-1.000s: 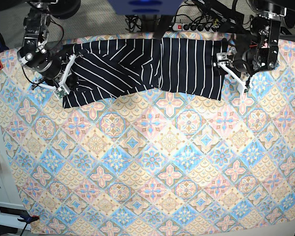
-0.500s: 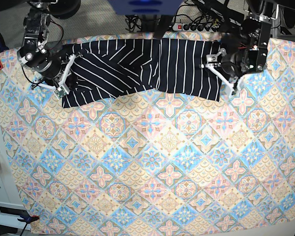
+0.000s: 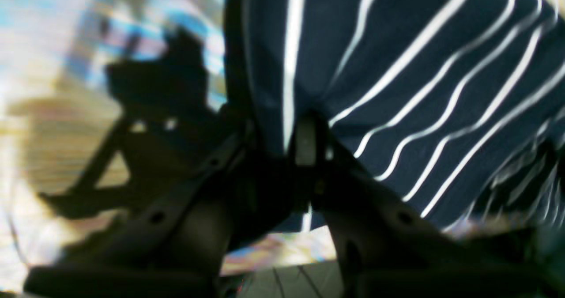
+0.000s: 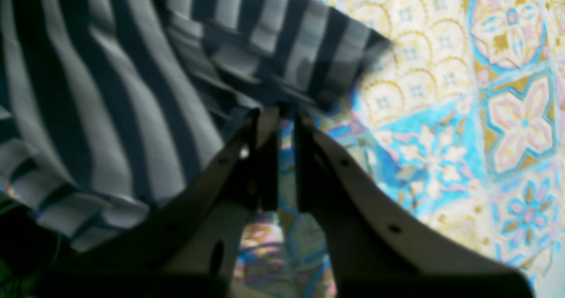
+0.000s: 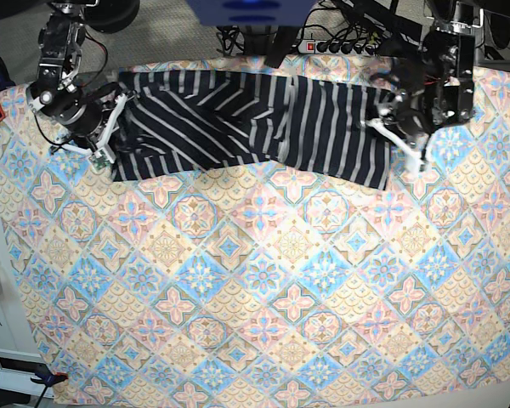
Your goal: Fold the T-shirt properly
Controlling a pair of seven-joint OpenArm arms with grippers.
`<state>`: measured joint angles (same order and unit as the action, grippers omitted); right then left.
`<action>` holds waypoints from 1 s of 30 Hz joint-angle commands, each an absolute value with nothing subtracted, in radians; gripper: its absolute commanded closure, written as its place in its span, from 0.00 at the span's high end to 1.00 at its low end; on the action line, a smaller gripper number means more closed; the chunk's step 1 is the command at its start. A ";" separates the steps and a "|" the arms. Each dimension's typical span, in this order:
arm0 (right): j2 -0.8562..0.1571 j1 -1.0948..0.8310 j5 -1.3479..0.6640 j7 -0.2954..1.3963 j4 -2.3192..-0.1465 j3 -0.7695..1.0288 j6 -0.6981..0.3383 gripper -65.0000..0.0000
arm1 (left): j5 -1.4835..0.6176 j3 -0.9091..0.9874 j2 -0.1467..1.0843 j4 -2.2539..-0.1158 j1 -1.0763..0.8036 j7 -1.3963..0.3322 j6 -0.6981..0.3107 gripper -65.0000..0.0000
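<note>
Along the far edge of the patterned tablecloth (image 5: 263,280) we see the T-shirt (image 5: 263,119) stretched out as a long dark band with thin white stripes, reaching from the right gripper (image 5: 109,127) at one end to the left gripper (image 5: 399,132) at the other. Most of the cloth rests on the surface; the near hem sags toward the middle of the tablecloth and the band is blurred in the base view.

Left wrist view: the fingers (image 3: 306,139) of the left gripper (image 3: 282,156) are drawn together on a pinch of the T-shirt (image 3: 419,68). The stripes converge and pucker right at the finger tips, and the fabric edge passes between them. We record this as clamped on the shirt. The picture is soft, so finer detail of the hold is not readable.

Right wrist view: the fingers (image 4: 265,126) of the right gripper (image 4: 284,117) stand nearly together, with only a narrow slit between them. A folded, rumpled edge of the T-shirt (image 4: 110,90) meets the tips, but tablecloth shows through the slit, so we note no grip on the shirt edge. Beside it the tablecloth (image 4: 485,90) is bare.

A power strip (image 5: 336,47) lies on the floor beyond the tablecloth's far edge.
</note>
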<state>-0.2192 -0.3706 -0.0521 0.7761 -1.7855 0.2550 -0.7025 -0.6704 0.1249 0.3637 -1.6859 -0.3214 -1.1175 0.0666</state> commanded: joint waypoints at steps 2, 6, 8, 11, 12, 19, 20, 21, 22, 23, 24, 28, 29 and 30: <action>-0.232 -0.367 -0.059 0.766 -1.807 0.280 -0.698 0.12 | -0.668 0.176 0.378 -1.698 -0.318 -1.115 0.067 0.11; -0.232 -0.369 -0.061 0.768 -1.805 0.282 -0.698 0.24 | -0.667 0.231 0.398 -1.696 -0.335 -1.112 0.067 0.03; -0.232 -0.372 -0.077 0.769 -1.805 0.278 -0.698 0.32 | -0.667 0.231 0.400 -1.696 -0.334 -1.112 0.067 0.01; -0.232 -0.372 -0.179 0.808 -1.805 0.277 -0.698 0.40 | -0.667 0.229 0.400 -1.696 -0.334 -1.112 0.067 0.01; -0.232 -0.371 -0.225 0.831 -1.805 0.277 -0.698 0.41 | -0.667 0.229 0.400 -1.696 -0.334 -1.112 0.067 0.00; -0.237 -0.351 -0.470 0.943 -1.785 0.275 -0.698 0.41 | -0.667 0.228 0.395 -1.695 -0.334 -1.112 0.067 0.00; -0.237 -0.338 -0.478 0.955 -1.774 0.269 -0.698 0.41 | -0.667 0.228 0.395 -1.695 -0.334 -1.112 0.067 0.00; -0.237 -0.323 -0.484 0.969 -1.761 0.260 -0.698 0.41 | -0.667 0.228 0.395 -1.695 -0.334 -1.112 0.067 0.00; -0.237 -0.309 -0.495 0.981 -1.742 0.248 -0.698 0.41 | -0.667 0.228 0.395 -1.695 -0.334 -1.112 0.067 0.00; -0.237 -0.302 -0.507 0.992 -1.725 0.237 -0.698 0.41 | -0.667 0.228 0.395 -1.695 -0.335 -1.112 0.067 0.00; -0.237 -0.295 -0.524 1.000 -1.705 0.226 -0.698 0.41 | -0.667 0.228 0.395 -1.695 -0.337 -1.112 0.067 0.00; -0.237 -0.278 -0.591 1.007 -1.630 0.186 -0.698 0.41 | -0.667 0.228 0.395 -1.695 -0.338 -1.112 0.067 0.00; -0.237 -0.278 -0.598 1.007 -1.612 0.170 -0.698 0.41 | -0.667 0.228 0.395 -1.695 -0.338 -1.112 0.067 0.00; -0.237 -0.278 -0.601 1.007 -1.601 0.156 -0.698 0.41 | -0.667 0.228 0.395 -1.695 -0.338 -1.112 0.067 0.00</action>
